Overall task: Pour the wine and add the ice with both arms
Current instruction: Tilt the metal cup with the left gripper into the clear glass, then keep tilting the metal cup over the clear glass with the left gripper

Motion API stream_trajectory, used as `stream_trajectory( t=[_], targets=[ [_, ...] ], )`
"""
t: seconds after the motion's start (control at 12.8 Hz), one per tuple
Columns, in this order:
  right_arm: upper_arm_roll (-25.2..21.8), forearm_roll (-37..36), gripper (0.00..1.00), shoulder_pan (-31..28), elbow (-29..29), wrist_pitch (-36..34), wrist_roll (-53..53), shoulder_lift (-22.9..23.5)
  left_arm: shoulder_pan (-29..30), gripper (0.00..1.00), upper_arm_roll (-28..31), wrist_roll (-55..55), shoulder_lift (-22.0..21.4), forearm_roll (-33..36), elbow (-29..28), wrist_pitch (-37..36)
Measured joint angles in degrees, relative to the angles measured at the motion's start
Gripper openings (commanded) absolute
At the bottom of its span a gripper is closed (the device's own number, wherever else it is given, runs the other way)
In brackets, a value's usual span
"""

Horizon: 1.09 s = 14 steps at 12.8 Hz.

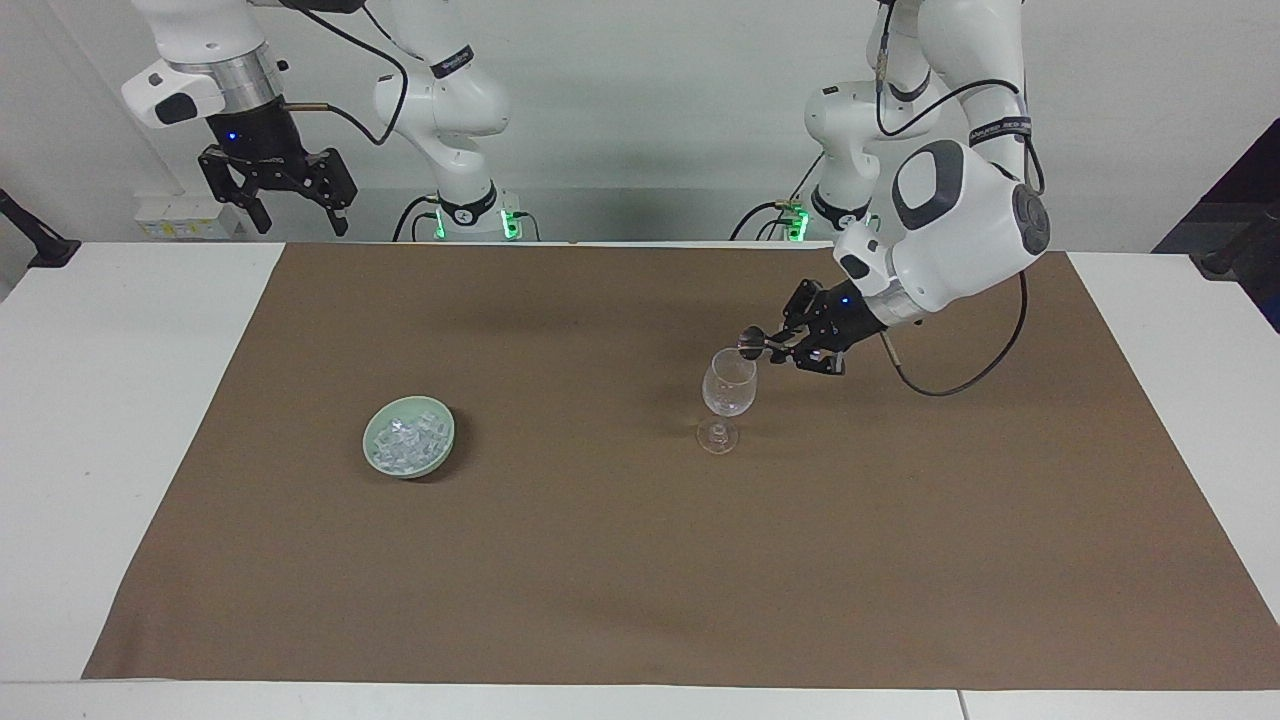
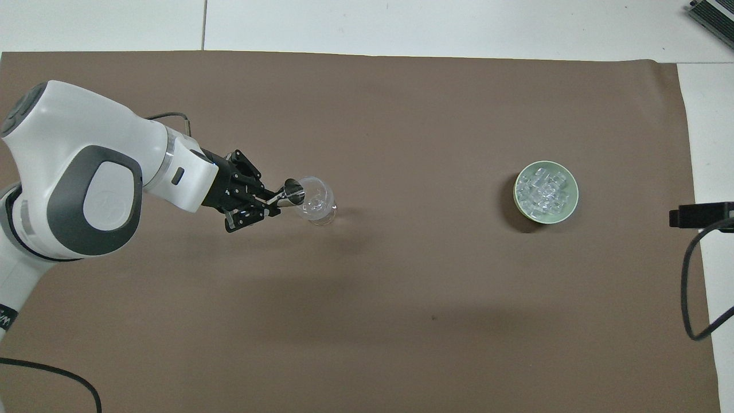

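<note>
A clear stemmed glass stands upright on the brown mat, toward the left arm's end. My left gripper is shut on a small steel measuring cup, which is tipped on its side with its mouth at the glass's rim. I cannot make out any wine. The ice is heaped in a pale green bowl toward the right arm's end. My right gripper waits open, high over the table's right end.
The mat covers most of the white table. The black thing with a cable at the right arm's end is my right gripper, held above the table.
</note>
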Motion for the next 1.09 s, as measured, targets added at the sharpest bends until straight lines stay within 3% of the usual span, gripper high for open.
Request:
stream_trajectory(
  t=[1.09],
  targets=[
    [0.00,0.00,1.00,0.00,0.00,0.00,0.00,0.00,-1.48,0.01,0.02,-9.69,-1.01,6.90,0.98,0.11]
  ],
)
